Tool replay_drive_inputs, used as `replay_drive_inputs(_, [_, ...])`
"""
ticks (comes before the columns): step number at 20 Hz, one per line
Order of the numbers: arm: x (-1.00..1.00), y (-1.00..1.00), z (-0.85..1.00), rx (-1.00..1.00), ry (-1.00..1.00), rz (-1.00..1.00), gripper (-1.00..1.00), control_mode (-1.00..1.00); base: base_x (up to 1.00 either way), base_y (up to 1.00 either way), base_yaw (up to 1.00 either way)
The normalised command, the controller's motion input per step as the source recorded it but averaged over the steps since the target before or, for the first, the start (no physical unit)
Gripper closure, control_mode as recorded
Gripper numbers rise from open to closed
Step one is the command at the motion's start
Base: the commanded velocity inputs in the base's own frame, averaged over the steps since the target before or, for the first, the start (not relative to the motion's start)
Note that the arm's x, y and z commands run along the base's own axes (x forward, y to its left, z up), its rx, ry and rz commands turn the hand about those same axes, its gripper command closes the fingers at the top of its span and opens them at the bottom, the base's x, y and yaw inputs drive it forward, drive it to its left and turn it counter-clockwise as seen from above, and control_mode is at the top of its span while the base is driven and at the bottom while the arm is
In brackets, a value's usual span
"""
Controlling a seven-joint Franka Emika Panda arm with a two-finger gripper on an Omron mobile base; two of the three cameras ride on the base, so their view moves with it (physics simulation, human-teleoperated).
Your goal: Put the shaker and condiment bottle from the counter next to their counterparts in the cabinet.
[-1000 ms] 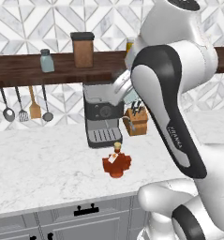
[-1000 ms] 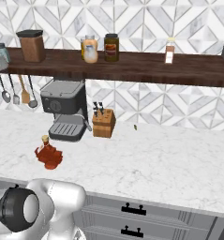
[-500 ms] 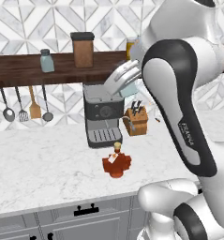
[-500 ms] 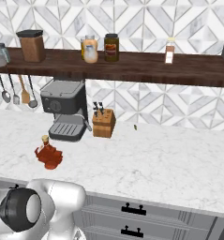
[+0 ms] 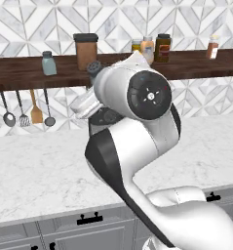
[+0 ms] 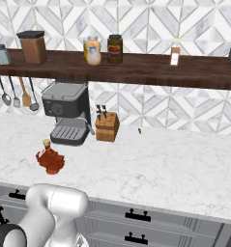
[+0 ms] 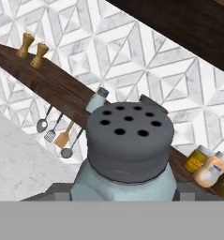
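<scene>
Pincer (image 7: 123,199) pinching the shaker (image 7: 125,154), lifted off the worktop (image 6: 175,169).
Low in the centre of the hand view the shaker's dark perforated cap fills the foreground; in the left base view that cap (image 5: 93,67) peeks out at upper centre, just in front of the cabinet (image 5: 20,73) plank. Its twin shaker (image 5: 48,63) stands upper left on the plank, beside a brown canister (image 5: 86,50). Lower left in the right base view, the condiment bottle (image 6: 49,157) stands on the worktop before the coffee machine (image 6: 66,111).
</scene>
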Motion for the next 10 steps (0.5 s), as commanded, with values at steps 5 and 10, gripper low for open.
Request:
replay_drive_inputs(5, [0.07, -0.03, -0.01, 0.09, -0.05, -0.01, 1.00, -1.00, 0.00, 0.00, 0.00])
replay_drive_inputs(10, [0.36, -0.05, 0.00, 0.33, -0.11, 0.00, 1.00, -1.00, 0.00, 0.00, 0.00])
